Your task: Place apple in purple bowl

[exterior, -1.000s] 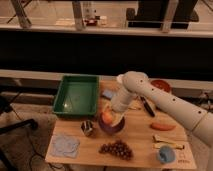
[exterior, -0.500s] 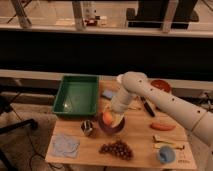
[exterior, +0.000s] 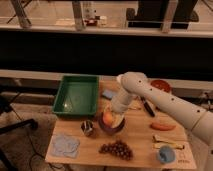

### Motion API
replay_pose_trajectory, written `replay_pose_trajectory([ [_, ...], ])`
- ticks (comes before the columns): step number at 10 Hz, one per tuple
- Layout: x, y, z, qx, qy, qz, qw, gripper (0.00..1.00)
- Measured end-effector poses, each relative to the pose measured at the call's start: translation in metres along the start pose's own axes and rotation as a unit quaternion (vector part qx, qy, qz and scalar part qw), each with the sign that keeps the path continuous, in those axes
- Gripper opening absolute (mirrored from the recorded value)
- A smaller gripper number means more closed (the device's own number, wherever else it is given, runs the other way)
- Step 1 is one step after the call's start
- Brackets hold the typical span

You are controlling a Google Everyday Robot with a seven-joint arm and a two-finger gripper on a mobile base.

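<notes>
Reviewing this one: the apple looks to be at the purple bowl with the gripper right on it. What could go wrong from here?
1. The gripper sits just above the bowl's rim, against the apple. Pulling away sideways could drag or tip the bowl.
2. The apple sits toward the bowl's left rim, so a nudge might roll it out onto the table.
3. The grapes lie just in front of the bowl, and a shoved bowl could push them.
</notes>
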Motion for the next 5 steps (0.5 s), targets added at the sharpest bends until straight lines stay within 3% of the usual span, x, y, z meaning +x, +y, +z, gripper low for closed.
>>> replay_pose_trajectory([
  [1, 0.0004, 0.0006, 0.0004, -0.001, 0.000, 0.001, 1.0000, 0.05],
  [5, -0.0050, -0.0053, 0.0051, 0.005, -0.005, -0.010, 0.9999, 0.45],
])
